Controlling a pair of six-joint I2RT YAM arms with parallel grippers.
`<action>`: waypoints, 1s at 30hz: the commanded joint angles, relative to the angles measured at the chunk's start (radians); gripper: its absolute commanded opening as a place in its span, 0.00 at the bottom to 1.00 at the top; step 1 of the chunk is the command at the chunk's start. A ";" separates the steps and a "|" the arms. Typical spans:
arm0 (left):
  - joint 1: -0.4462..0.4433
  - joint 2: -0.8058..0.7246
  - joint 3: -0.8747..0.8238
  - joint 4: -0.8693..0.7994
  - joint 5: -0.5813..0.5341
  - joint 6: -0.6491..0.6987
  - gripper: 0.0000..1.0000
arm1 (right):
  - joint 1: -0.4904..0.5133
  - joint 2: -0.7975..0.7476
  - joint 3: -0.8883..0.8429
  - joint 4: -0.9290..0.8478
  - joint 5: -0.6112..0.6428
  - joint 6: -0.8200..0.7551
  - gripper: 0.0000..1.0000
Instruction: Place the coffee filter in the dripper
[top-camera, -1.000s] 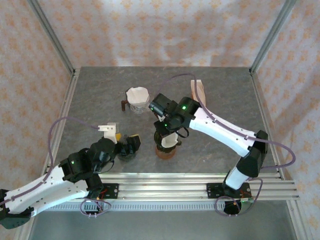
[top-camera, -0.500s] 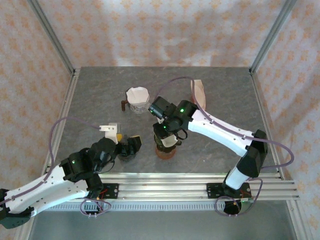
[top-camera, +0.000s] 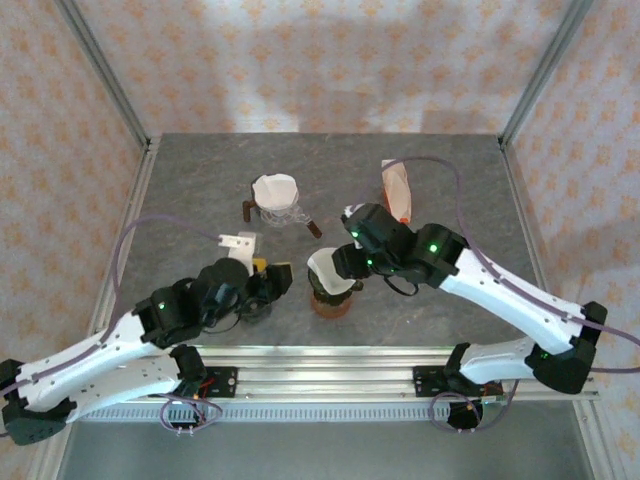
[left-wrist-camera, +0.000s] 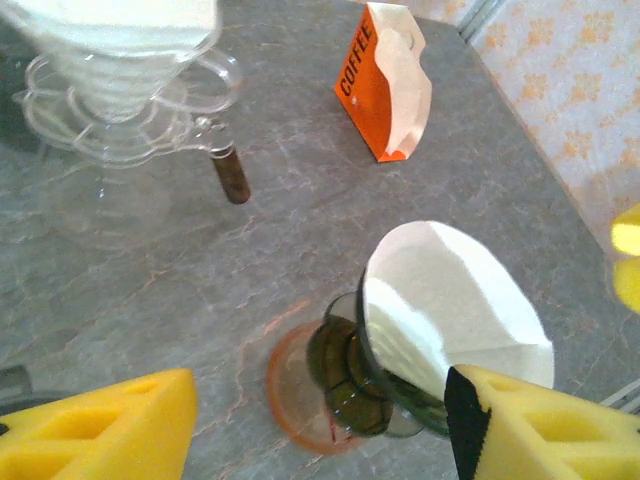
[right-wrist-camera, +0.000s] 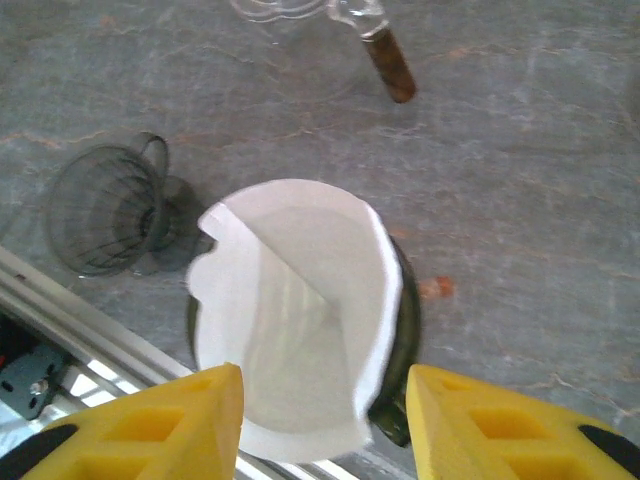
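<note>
Three drippers: dark dripper (right-wrist-camera: 405, 300) holds the coffee filter (right-wrist-camera: 290, 320), clear dripper (left-wrist-camera: 110, 110) holds a second filter (left-wrist-camera: 110, 15), third dripper (right-wrist-camera: 105, 205) stands apart. Left pincer (left-wrist-camera: 320, 390) and right pincer (right-wrist-camera: 322, 385) are both spread.

Coffee filter (right-wrist-camera: 300, 330): white paper, matt, faintly ribbed, with a folded seam.
Dripper (left-wrist-camera: 345, 372): dark smoked, see-through glass or plastic, glossy.
Saucer (left-wrist-camera: 287, 392): amber-brown, translucent, smooth.
Clear dripper (left-wrist-camera: 120, 110): colourless ribbed glass or plastic, shiny.
Handle (left-wrist-camera: 230, 175): brown, wood-like, satin sheen.
Coffee bag (left-wrist-camera: 362, 90): orange printed paper or card, matt, with white paper sheets inside.
Table (left-wrist-camera: 300, 230): grey stone-look top, veined, matt.
Right gripper pads (right-wrist-camera: 480, 425): yellow, foam-like, matt, with moulded recesses.
Rails (top-camera: 330, 365): bare brushed metal.
Arm shells (top-camera: 500, 290): white plastic, glossy.
</note>
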 joint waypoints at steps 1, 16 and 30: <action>0.011 0.110 0.101 -0.026 0.054 0.061 0.67 | 0.006 -0.041 -0.061 0.050 0.109 0.044 0.47; 0.053 0.432 0.268 -0.102 0.106 0.117 0.80 | 0.006 -0.163 -0.194 0.065 0.152 0.095 0.54; 0.056 0.437 0.250 -0.170 0.140 0.111 0.53 | 0.004 -0.173 -0.231 0.100 0.148 0.098 0.55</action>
